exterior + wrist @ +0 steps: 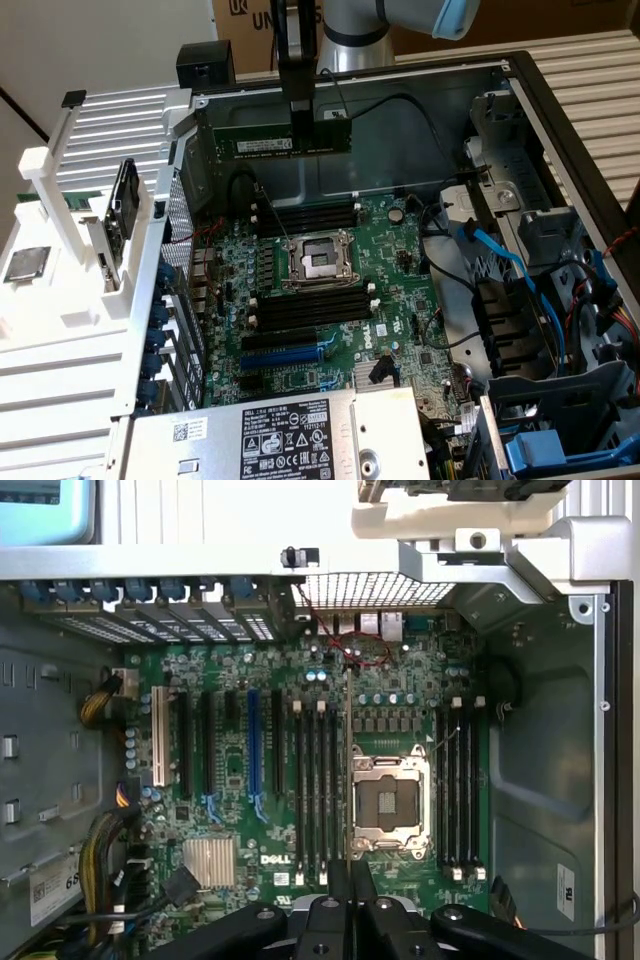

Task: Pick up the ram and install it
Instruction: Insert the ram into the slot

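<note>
Nearest you in the exterior view sits the grey sheet-metal power supply [270, 430] with its printed label. Beyond it lies the flat green motherboard [400, 300], its square metal-framed processor socket [318, 260] flanked by long black memory slots [305, 215]. Beyond the socket, the gripper [300, 140] pinches the thin green ram [245, 140] between nearly closed black fingers [298, 100], clear of the board. The wrist view shows the ram edge-on along the socket's side.
</note>
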